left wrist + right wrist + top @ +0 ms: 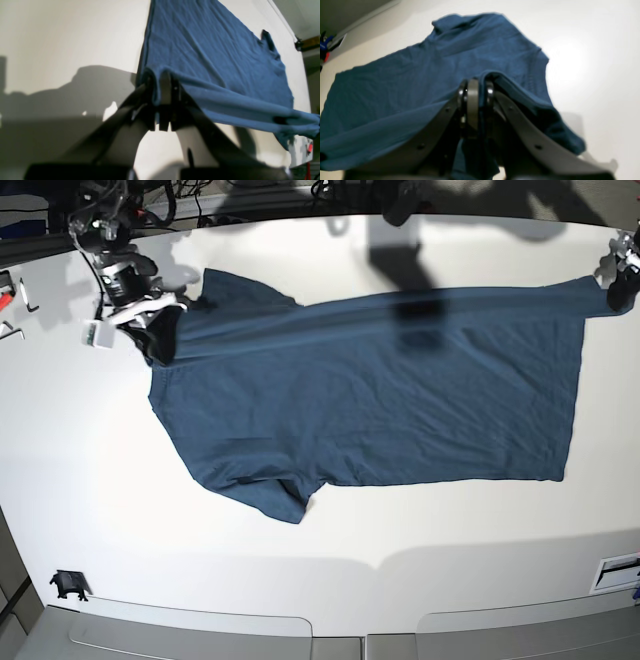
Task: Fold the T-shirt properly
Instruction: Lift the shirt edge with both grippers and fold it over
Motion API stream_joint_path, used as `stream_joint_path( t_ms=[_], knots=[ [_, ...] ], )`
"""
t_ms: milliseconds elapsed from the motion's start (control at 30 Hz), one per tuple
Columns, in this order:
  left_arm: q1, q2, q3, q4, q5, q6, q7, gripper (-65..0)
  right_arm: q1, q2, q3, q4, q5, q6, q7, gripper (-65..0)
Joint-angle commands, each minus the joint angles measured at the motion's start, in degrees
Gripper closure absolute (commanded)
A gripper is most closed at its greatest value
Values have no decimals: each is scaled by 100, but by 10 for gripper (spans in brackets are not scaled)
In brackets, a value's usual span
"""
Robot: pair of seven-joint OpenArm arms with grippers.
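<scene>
- White table [330,580]: nearest us in the base view we see its bare front edge.
- T-shirt [370,405]: dark teal-blue and wrinkled; we find it spread across the middle of the table, one sleeve pointing toward the front, its far edge lifted at both ends.
- Right gripper [475,87]: at the far left in the base view, we see its fingers pinched together on the shirt's shoulder-end cloth.
- Left gripper [162,82]: at the far right, we see its fingers clamped on the hem-end corner.

The T-shirt [380,400] is soft, matt, wrinkled blue cloth. The table [330,540] looks smooth, white and faintly glossy. The left gripper [162,87] looks like matt black plastic.
</scene>
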Motion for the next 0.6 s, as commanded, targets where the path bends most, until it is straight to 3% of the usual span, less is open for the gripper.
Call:
stream_joint_path(
  t_ms=[0, 233, 567],
  knots=[
    [15, -133, -63, 74, -72, 10, -219, 0, 13, 76, -52, 13, -50, -50, 249, 0],
    [2, -133, -63, 74, 420, 10, -715, 0, 144, 79, -507, -584, -743, -260, 605, 0],
    [-90, -133, 44, 68, 778, 10, -898, 0, 551, 79, -527, -1222, -761, -258, 612, 0]
  ],
)
